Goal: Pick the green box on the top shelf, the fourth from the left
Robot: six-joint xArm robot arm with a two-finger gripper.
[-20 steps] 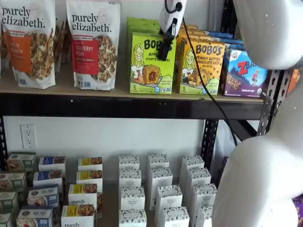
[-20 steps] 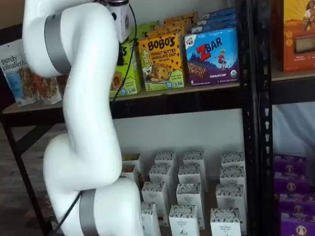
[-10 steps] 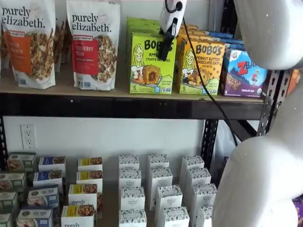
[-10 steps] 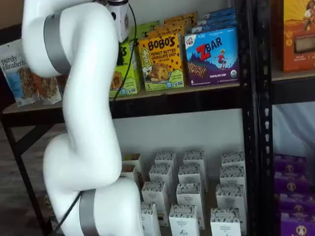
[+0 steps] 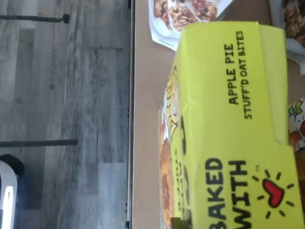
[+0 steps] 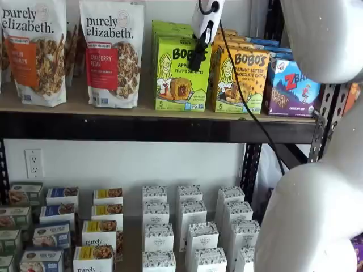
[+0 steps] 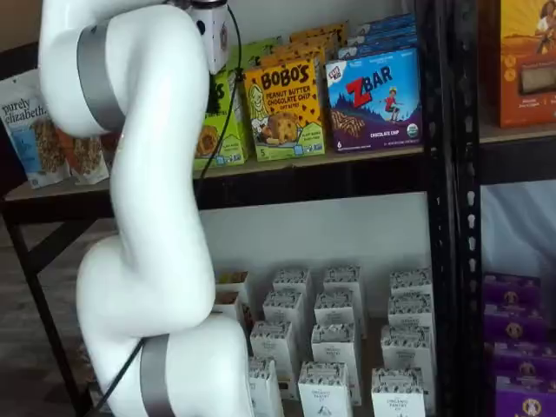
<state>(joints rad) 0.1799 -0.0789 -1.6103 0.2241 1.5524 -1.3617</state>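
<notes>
The end effector (image 6: 197,61) hangs over the front face of the green box (image 6: 182,73), its black fingers side-on against the carton's upper right, so I cannot tell whether they are closed on it or merely touching. The box stands upright at the front of the top shelf (image 6: 142,126), beside the yellow-orange Bobo's carton (image 6: 241,79). It looks a light, stiff carton with slick printed faces, best pinched across its narrow top edges.

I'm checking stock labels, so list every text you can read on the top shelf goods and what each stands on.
"BOBO'S", "APPLE PIE STUFF'D OAT BITES", "BAKED WITH": green box
"BOBO'S PEANUT BUTTER CHOCOLATE CHIP": yellow-orange box
"ZBAR", "CHOCOLATE CHIP": blue box
"purely elizabeth.", "CRANBERRY PECAN": granola bag
"purely elizabeth.": left granola bag
Its flavour line and all finer print: too small or blurred.
</notes>
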